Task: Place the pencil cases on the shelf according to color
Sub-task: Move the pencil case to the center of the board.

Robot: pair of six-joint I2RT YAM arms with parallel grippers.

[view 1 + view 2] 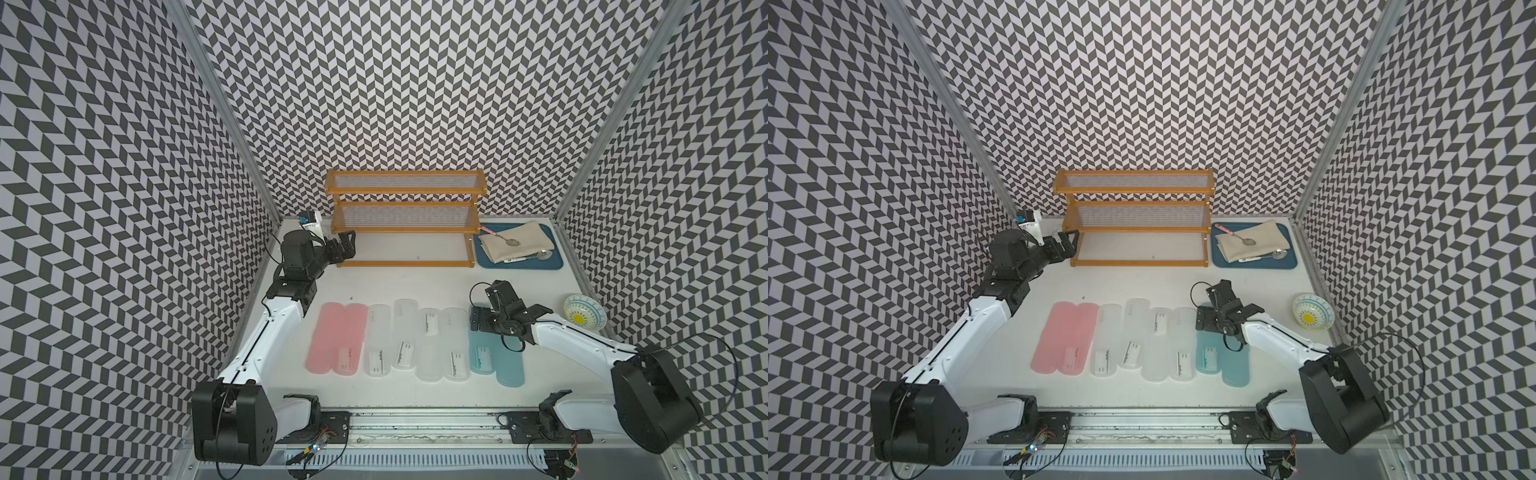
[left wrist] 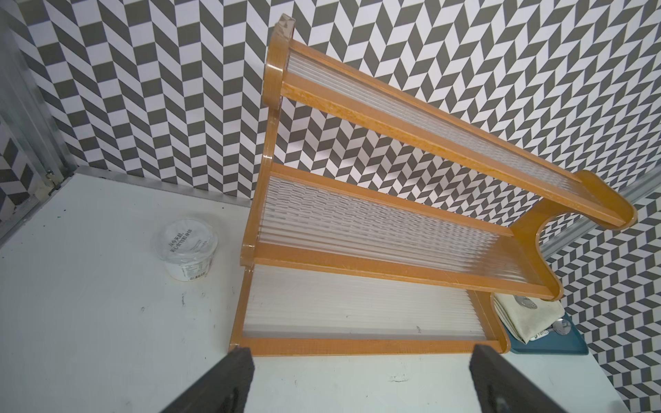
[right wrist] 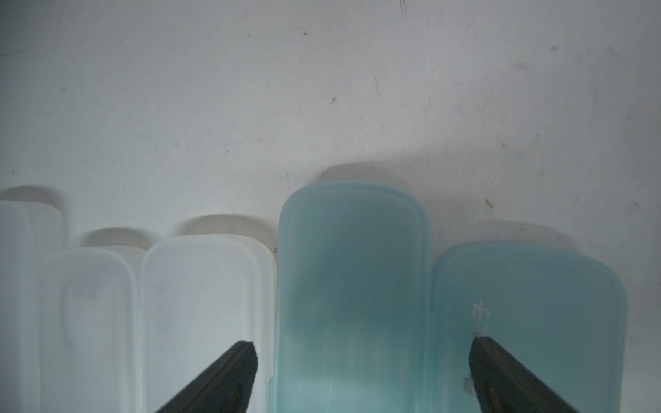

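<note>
The pencil cases lie side by side on the white table in both top views: two pink (image 1: pixel 336 338) at the left, several frosted clear ones (image 1: pixel 415 340) in the middle, two light blue (image 1: pixel 496 361) at the right. The orange-framed shelf (image 1: pixel 405 218) stands at the back wall, all three tiers bare. My right gripper (image 1: pixel 478 320) hangs open, pointing down over the far end of the inner blue case (image 3: pixel 350 268); its fingers straddle that case. My left gripper (image 2: pixel 361 352) is open and holds nothing, just in front of the shelf's (image 2: pixel 357 345) lower left corner.
A dark blue tray (image 1: pixel 536 265) with a beige cloth and spoons sits right of the shelf. A patterned bowl (image 1: pixel 584 318) stands near the right wall. A small white lidded cup (image 2: pixel 187 248) is in the back left corner, next to the shelf.
</note>
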